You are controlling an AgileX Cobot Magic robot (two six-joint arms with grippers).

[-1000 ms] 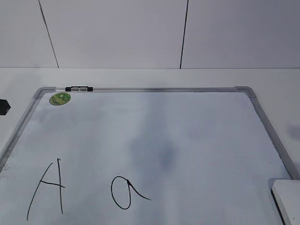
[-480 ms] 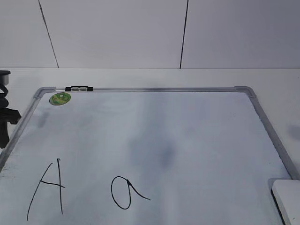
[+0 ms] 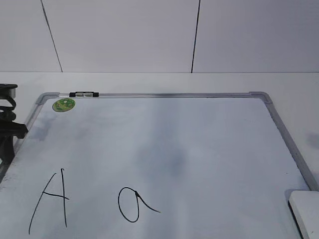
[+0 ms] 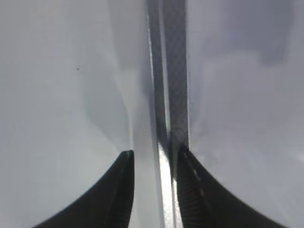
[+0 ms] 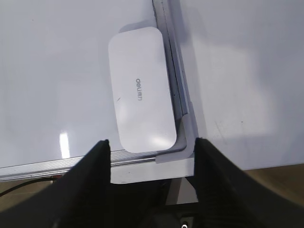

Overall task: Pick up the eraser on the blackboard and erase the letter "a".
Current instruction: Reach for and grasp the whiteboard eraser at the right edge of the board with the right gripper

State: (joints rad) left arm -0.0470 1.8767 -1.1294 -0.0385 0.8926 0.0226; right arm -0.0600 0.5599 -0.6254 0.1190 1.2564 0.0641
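The blackboard is a white board with a grey frame, lying flat on the table. The letter "a" is written near its front edge, right of a capital "A". The white eraser lies on the board's front right corner. In the right wrist view the eraser lies just ahead of my open, empty right gripper. My left gripper is open over the board's left frame rail, and it shows at the left edge of the exterior view.
A green round sticker sits at the board's back left corner. A black and silver clip is on the back rail. A white wall stands behind the table. The table's front edge lies just below the board's corner.
The left arm has come into the exterior view from the left edge and moved right, up to the board's left rail. The eraser and the writing have not moved.
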